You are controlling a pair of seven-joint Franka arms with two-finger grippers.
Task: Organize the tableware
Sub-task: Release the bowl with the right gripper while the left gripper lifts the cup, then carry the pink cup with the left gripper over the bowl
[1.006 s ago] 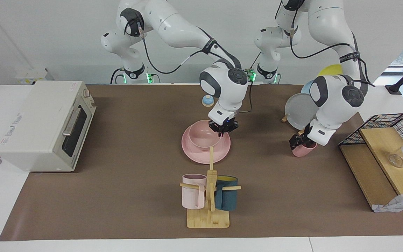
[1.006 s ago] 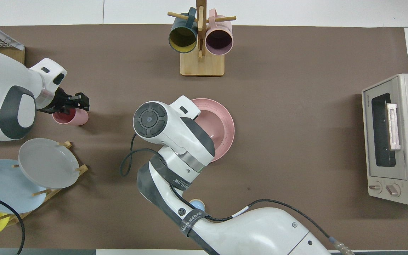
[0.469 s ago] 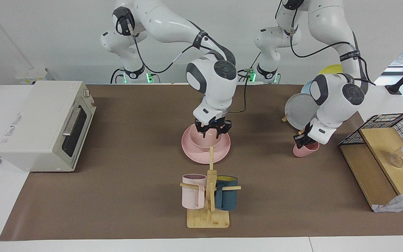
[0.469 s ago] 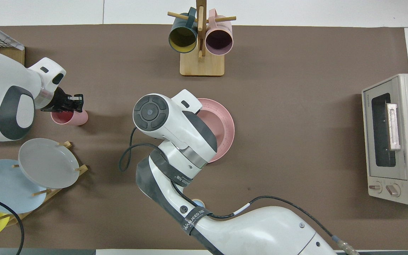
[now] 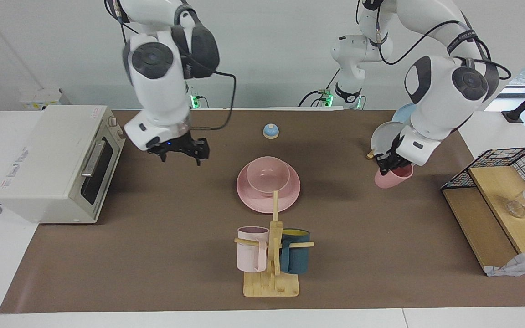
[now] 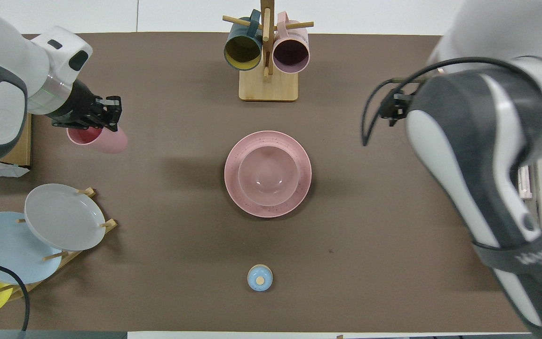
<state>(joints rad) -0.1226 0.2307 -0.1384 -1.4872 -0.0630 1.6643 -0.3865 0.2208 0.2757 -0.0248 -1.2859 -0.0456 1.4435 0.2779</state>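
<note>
A pink bowl (image 5: 268, 175) (image 6: 267, 175) sits in a wide pink plate (image 5: 249, 198) (image 6: 299, 193) at the table's middle, with nothing touching either. My left gripper (image 5: 387, 166) (image 6: 107, 123) is shut on the rim of the small pink cup (image 5: 393, 179) (image 6: 104, 140). It holds the cup tilted a little above the table, toward the left arm's end. My right gripper (image 5: 180, 154) hangs open and holds nothing, raised over the table between the plate and the toaster oven (image 5: 57, 159).
A wooden mug rack (image 5: 271, 284) (image 6: 268, 87) with a pale pink and a teal mug stands farther from the robots than the plate. A plate rack with a grey plate (image 5: 383, 139) (image 6: 61, 216) and a wire basket (image 5: 513, 159) stand at the left arm's end. A small blue bell (image 5: 270, 131) (image 6: 259, 278) sits nearer the robots.
The right gripper opened, let go of the bowl on the plate and swung up and away toward the toaster oven. The left gripper shut on the cup's rim and lifted it.
</note>
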